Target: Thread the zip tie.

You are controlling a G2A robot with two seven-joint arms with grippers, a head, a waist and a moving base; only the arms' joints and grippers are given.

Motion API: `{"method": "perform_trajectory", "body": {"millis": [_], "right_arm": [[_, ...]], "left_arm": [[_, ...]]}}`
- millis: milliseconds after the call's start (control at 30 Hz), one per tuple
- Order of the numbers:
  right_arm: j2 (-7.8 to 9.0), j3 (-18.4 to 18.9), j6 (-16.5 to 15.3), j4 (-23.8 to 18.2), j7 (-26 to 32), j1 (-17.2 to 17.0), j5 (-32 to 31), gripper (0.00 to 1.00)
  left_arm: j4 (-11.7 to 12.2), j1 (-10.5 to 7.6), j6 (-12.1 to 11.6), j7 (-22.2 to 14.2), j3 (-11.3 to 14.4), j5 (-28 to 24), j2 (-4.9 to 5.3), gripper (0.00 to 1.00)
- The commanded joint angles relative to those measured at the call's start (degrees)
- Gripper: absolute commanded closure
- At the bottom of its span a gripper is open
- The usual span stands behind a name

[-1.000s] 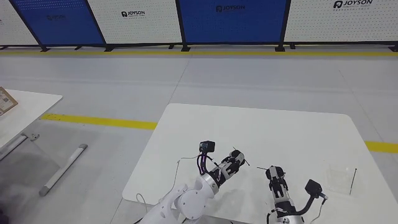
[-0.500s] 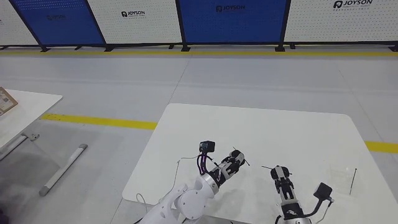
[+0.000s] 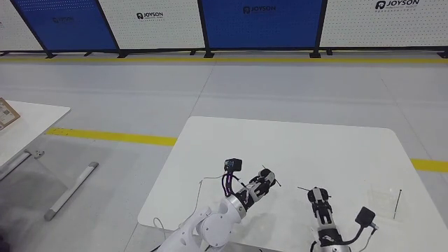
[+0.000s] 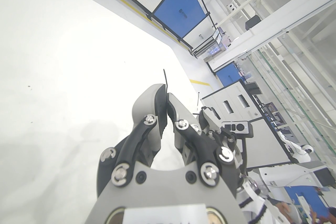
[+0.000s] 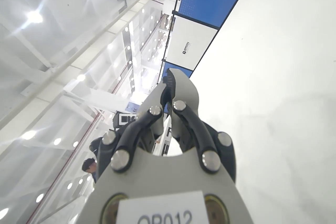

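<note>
Left claw (image 4: 167, 96): clenched on the zip tie (image 4: 165, 79), pinching it near one end so a short black length sticks out past the fingertips, free to be lined up.
Zip tie: nipped between the left claw's pads and held off the table (image 3: 294, 147), not lying on it.
Right claw (image 5: 168, 80): pressed closed. A thin black strand (image 3: 301, 190) pokes out ahead of its tips, so I take it to be gripping that, though I can't make out whether it is this tie's other end.
Spacing: the right claw sits near the left claw but apart from it, tips angled roughly its way, and I see no contact between the black ends.
Progress: I judge the threading is not yet made, and the ends need fine alignment first.
</note>
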Motion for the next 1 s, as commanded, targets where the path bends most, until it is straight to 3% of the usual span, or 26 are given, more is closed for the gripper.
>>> {"method": "perform_trajectory", "body": {"millis": [0,167,600,767,967], "right_arm": [[-0.5,-1.34,1.23,0.73,-0.02,0.68,-0.86,1.0],[-1.72,-3.41,0.77,2.78,-0.86,1.84,-1.34,1.0],[-2.21,-2.51,-0.73,2.56,-0.39,1.69,0.69,1.0],[-3.65,-4.92,1.63,3.85,-2.6,2.91,0.03,1.0],[-3.74,-4.98,1.67,3.91,-3.06,2.94,-0.09,1.0]], "left_arm": [[0.0,0.0,0.0,0.0,0.0,0.0,0.0,1.0],[0.0,0.0,0.0,0.0,0.0,0.0,0.0,1.0],[0.0,0.0,0.0,0.0,0.0,0.0,0.0,1.0],[0.0,0.0,0.0,0.0,0.0,0.0,0.0,1.0],[0.0,0.0,0.0,0.0,0.0,0.0,0.0,1.0]]}}
